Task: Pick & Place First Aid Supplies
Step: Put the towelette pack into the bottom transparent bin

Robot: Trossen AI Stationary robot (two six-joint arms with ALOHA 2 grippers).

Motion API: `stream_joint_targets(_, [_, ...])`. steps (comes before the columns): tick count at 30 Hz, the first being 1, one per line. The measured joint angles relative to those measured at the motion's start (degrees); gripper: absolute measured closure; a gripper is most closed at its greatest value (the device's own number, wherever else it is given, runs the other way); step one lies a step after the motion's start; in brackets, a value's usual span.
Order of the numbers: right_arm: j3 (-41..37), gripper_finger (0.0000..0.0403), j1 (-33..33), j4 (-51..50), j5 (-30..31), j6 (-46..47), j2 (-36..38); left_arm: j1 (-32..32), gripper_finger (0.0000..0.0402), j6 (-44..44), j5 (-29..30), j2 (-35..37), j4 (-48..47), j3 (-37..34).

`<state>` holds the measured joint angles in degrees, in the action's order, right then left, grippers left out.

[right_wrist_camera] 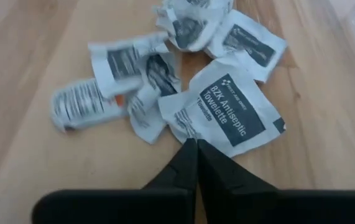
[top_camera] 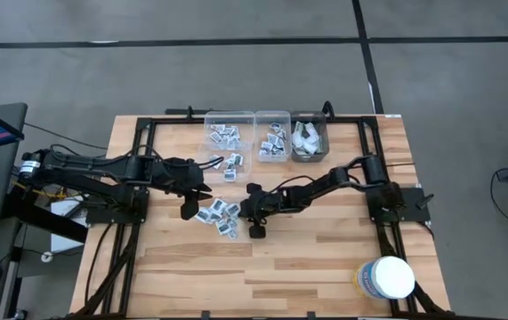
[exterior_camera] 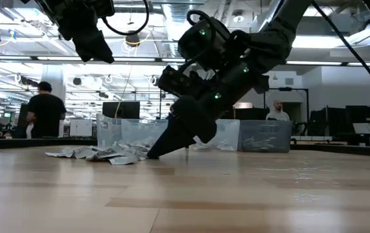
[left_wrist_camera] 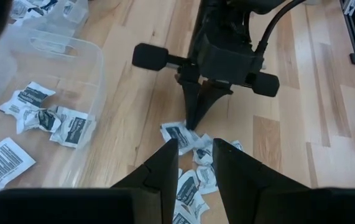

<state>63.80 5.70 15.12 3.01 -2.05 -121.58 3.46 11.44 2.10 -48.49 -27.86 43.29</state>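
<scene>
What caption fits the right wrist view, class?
Right gripper shut at the edge of an antiseptic towelette packet beside a loose packet pile.

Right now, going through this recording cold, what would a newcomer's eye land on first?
The right gripper, shut, tips pressed at the edge of an antiseptic towelette packet in the loose pile of packets at mid-table. The left gripper hovers well above the same pile. Behind them, two clear bins and a grey one at the table's far edge hold sorted supplies, and a white tub stands at the near right corner.
</scene>
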Motion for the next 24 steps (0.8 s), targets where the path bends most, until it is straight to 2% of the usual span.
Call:
stream_joint_targets(5, [-0.5,0.0402,0.6,-5.9,5.1,-5.3,3.9,0.0,0.0302,0.0,0.0,0.0,0.0,0.0])
stream_joint_targets(10, [-0.3,0.0402,0.5,-8.7,6.8,-6.9,6.9,0.0,0.0302,0.0,0.0,0.0,0.0,0.0])
stream_joint_targets(16, [-0.3,0.0403,1.9,-8.8,12.4,-9.3,10.3,0.0,0.0302,0.0,0.0,-0.6,0.4,0.0])
stream_joint_targets(24, [-0.2,0.0403,3.3,-8.5,18.9,-13.1,15.3,-0.1,0.0302,10.4,0.9,-6.6,5.1,0.0])
